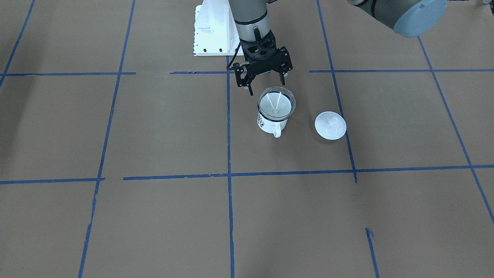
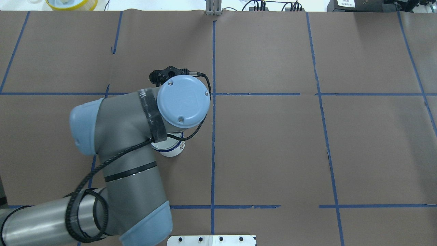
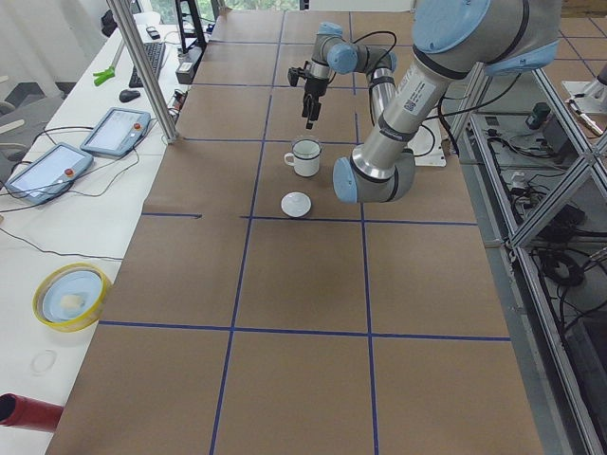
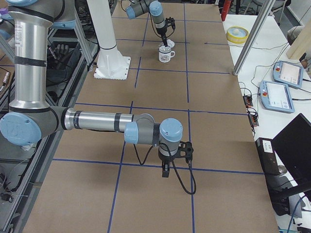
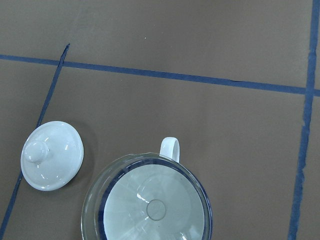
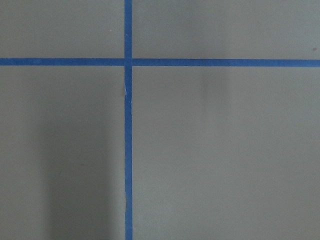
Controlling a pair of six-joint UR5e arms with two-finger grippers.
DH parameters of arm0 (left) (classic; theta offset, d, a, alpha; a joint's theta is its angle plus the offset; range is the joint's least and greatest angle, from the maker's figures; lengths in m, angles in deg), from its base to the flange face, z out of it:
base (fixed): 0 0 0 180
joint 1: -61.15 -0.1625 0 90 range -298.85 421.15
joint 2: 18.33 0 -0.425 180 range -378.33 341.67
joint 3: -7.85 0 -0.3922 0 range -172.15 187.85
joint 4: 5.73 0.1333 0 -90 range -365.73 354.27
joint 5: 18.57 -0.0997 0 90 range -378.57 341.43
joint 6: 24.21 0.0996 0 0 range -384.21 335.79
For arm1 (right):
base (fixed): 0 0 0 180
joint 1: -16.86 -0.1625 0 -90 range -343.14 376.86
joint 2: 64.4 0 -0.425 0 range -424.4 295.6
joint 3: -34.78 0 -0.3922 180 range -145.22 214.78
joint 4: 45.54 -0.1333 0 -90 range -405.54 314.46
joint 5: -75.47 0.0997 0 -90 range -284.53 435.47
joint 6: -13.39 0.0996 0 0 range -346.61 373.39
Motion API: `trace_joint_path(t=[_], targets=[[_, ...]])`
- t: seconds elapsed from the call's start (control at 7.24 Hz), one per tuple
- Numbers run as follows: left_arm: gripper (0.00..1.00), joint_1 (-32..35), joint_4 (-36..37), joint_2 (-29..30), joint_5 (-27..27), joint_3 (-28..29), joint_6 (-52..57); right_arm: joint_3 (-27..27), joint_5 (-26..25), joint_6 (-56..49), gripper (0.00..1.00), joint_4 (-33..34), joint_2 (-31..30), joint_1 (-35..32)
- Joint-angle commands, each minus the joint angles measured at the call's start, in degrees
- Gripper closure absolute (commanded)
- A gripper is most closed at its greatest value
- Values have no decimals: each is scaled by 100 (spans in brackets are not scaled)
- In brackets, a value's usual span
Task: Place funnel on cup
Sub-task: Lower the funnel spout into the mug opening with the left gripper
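You've got funnel point(image 1: 276, 102) seated in cup point(image 1: 268, 126) just below L end effector point(image 1: 267, 83), which is wide open and empty. R end effector point(image 4: 165, 171): wide open and empty too.

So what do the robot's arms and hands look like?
The left arm and right arm are fat silver-grey tubes with round pale-blue caps at the joints. A black cable runs along the left one, tied down by black straps. The left gripper is black, with holes in its body and two thin fingers.

White blue-rimmed cup point(image 1: 270, 126), clear funnel point(image 1: 276, 104)
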Motion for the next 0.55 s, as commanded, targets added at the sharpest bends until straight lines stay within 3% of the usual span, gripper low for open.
trace_joint_path(t=[0.0,0.41], targets=[[0,733,-489,-572,394,-795,580,1,0,0,0,0,0,0],[0,2411,-1913,-2082,1923,-886,2878,-8,0,0,0,0,0,0]])
